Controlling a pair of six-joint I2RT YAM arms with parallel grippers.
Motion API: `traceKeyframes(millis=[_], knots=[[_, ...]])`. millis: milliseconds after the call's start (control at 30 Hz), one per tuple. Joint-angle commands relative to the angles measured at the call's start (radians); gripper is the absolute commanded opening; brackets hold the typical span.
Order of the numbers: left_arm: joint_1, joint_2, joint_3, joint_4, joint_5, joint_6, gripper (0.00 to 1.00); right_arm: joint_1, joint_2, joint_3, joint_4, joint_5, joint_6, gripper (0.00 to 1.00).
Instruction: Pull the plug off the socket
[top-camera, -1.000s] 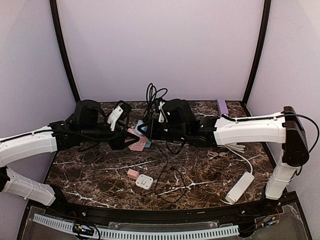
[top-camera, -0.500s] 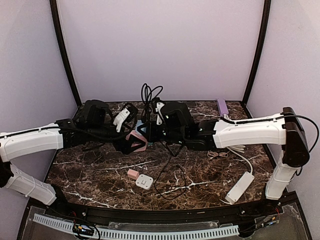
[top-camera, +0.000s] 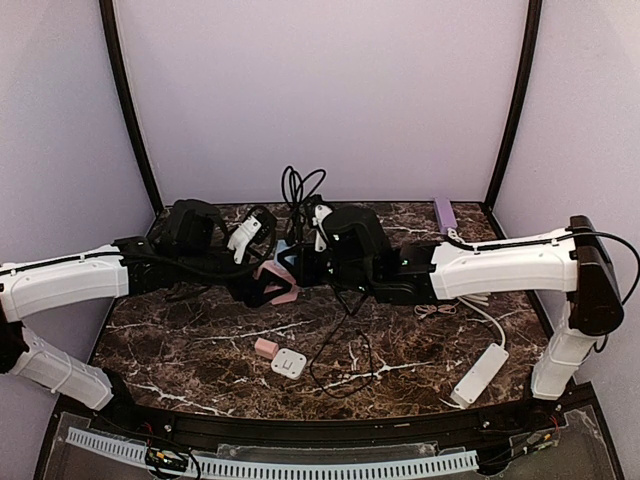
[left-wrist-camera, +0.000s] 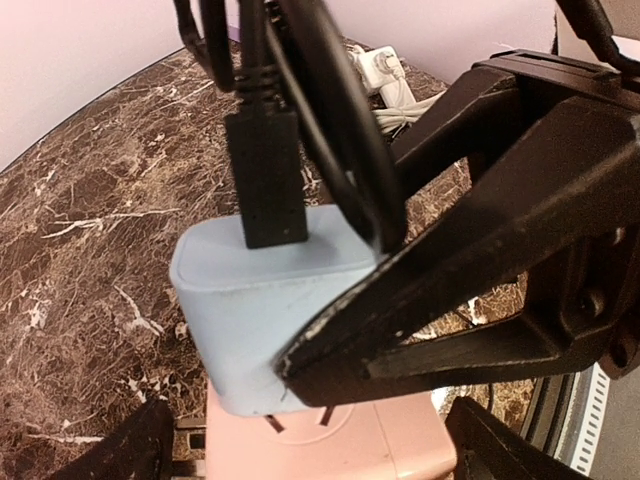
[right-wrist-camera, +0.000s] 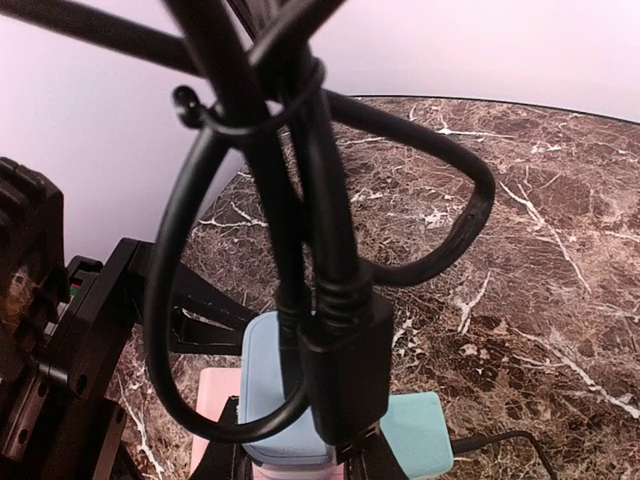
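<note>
Dark marble worktop (top-camera: 200, 340), lilac walls (top-camera: 320, 100). The left fingers (left-wrist-camera: 120, 460) were open around the pink socket (left-wrist-camera: 340, 445) over the worktop's middle; the right fingers (left-wrist-camera: 450, 270) pinched the blue plug (left-wrist-camera: 240, 300) seated in it. Best judged: brace socket, draw plug straight out, no twisting.

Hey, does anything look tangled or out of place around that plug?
Yes. The black cable plugged into the blue adapter on the pink socket is bunched into tied loops above it, messy and likely to snag.
</note>
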Motion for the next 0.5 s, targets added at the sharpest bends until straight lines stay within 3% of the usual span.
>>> traceKeyframes(millis=[0,200,467], knots=[[0.000,0.001,0.020,-0.034,-0.024,-0.006,0.86,0.005,-0.070,-0.010,0.115,0.041,-0.012,0.00],[0.000,0.012,0.026,-0.046,-0.028,-0.002,0.78,0.005,-0.082,-0.019,0.126,0.041,-0.011,0.00],[0.000,0.002,0.017,-0.031,-0.008,0.002,0.55,0.005,-0.076,-0.015,0.125,0.030,-0.011,0.00]])
